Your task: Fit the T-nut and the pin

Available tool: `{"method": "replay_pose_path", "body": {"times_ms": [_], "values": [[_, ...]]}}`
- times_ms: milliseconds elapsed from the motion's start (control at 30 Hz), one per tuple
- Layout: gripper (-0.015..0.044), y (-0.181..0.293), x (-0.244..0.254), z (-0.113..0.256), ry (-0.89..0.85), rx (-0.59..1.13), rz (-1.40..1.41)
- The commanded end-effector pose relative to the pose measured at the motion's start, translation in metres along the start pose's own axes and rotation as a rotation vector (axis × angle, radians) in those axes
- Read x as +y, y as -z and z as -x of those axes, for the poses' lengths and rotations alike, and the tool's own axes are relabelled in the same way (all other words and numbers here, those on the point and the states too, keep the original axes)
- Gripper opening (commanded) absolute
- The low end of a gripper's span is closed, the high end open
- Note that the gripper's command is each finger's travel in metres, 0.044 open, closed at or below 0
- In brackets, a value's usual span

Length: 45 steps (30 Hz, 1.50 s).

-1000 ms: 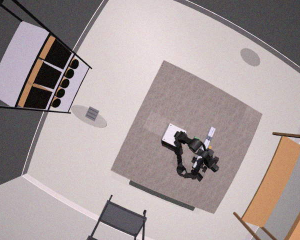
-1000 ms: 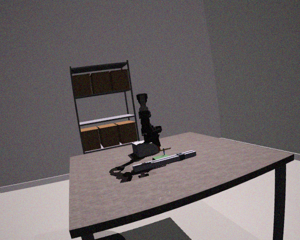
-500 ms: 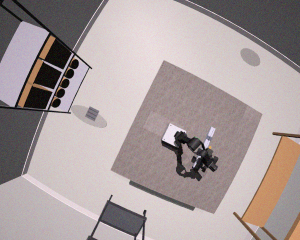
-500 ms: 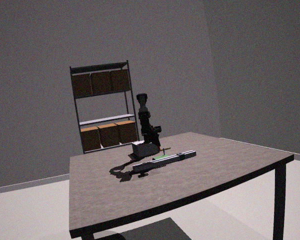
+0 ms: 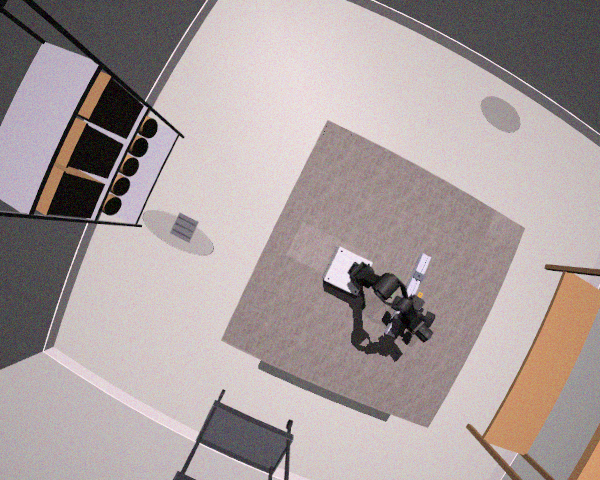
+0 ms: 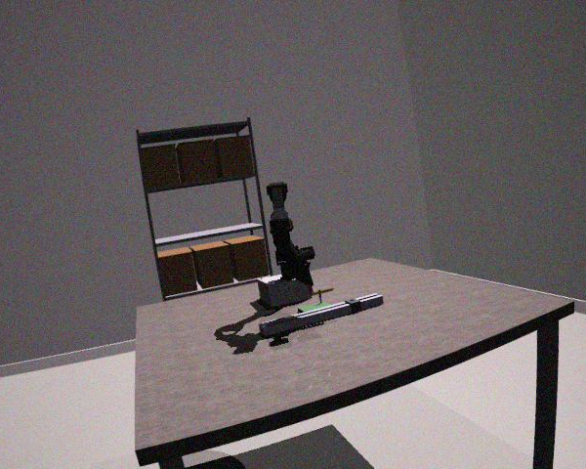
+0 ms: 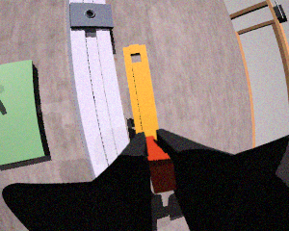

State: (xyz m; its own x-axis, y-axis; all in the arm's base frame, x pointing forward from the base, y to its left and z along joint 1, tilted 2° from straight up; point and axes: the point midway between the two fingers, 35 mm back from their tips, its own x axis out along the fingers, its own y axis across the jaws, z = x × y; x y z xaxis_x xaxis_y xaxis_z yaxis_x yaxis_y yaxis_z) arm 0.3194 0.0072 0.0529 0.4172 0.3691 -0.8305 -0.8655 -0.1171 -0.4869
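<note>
The black arm (image 5: 387, 285) (image 6: 281, 236) is standing on its base and, seen from above, is bending out over the desk in an angled line. In the exterior view its upper part is rising steeply above the base, while the forearm end is reaching back down low. The hand (image 5: 388, 325) (image 6: 312, 289) (image 7: 150, 138) is pointing downward, its two dark, tapering fingers closing in from either side and gripping, only a narrow gap parting their tips.
</note>
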Motion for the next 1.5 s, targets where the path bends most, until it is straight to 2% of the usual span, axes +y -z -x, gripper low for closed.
{"method": "replay_pose_path", "body": {"times_ms": [0,1467], "values": [[-0.0150,-0.001,-0.001,0.002,0.021,-0.002,0.010],[-0.0150,-0.004,0.011,0.006,0.160,0.001,0.062]]}}
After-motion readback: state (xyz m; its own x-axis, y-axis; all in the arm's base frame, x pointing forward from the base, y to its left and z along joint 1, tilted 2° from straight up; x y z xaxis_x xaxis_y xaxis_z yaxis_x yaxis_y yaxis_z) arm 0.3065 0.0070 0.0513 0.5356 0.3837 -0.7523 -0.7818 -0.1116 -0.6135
